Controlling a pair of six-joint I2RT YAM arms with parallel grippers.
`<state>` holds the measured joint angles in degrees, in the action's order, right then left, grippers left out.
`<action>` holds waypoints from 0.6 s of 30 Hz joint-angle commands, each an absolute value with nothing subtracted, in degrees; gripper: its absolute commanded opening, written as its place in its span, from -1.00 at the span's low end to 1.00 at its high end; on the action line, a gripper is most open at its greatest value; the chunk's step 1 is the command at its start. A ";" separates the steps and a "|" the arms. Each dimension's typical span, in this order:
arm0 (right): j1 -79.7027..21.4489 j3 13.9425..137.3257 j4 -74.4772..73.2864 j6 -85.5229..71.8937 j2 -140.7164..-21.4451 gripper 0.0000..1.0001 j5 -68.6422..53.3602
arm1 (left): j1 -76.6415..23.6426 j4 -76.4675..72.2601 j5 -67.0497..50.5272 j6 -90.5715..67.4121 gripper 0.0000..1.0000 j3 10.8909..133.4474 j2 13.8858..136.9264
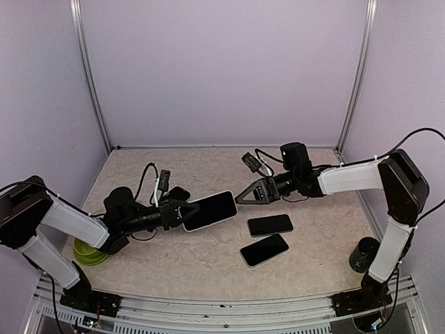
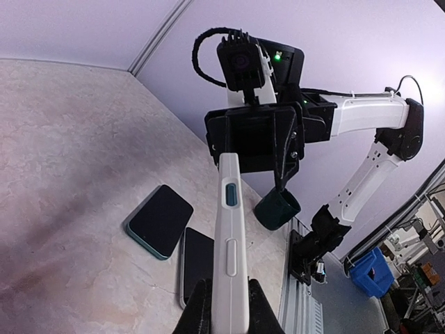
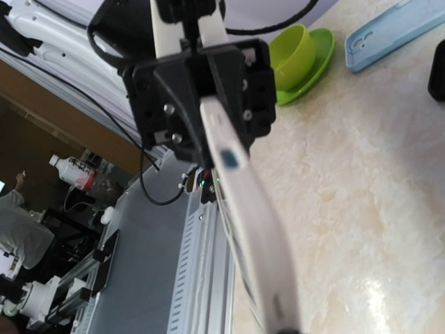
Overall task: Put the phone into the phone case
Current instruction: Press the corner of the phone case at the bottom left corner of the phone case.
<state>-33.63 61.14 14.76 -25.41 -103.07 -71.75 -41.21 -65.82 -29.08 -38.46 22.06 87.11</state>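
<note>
- Black left hand (image 1: 183,212): its fingers (image 2: 200,312) press onto the two faces of the white-edged, black-screened phone (image 1: 210,210), pinching it at one short end.
- White phone edge with a bluish side button runs straight out from that grip in the left wrist view. The phone is held in the air above the surface, its screen showing to the top camera.
- Black right hand (image 1: 240,197) points at the phone's free end, just beside it. Its fingers are spread; I cannot tell whether they touch the phone.
- Near the right hand, two more dark-screened phones lie flat on the beige marbled surface (image 1: 208,268), close together but apart: a blue-rimmed phone (image 1: 270,225) and a white-rimmed phone (image 1: 264,250).
- The light-blue phone case (image 3: 393,31) lies flat on the surface in the right wrist view, near a bright green cup on a green saucer (image 3: 300,59).
- A dark green cup (image 1: 363,254) stands by the right arm's base.
</note>
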 commanded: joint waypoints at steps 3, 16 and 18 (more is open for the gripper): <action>-33.29 59.92 14.15 -25.01 -102.40 -0.17 -71.86 | -40.34 -74.67 -28.70 -40.27 -1.00 21.15 86.68; -35.31 59.88 15.99 -26.81 -104.30 -0.11 -71.46 | -40.25 -77.31 -28.77 -41.59 -1.00 20.67 88.04; -35.70 60.01 16.04 -26.71 -104.52 -0.13 -71.86 | -40.25 -77.64 -28.61 -41.74 -1.00 20.58 88.32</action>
<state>-34.39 60.05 14.83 -26.68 -103.33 -71.07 -40.53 -71.24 -28.91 -41.17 20.69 88.09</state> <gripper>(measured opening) 0.441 0.114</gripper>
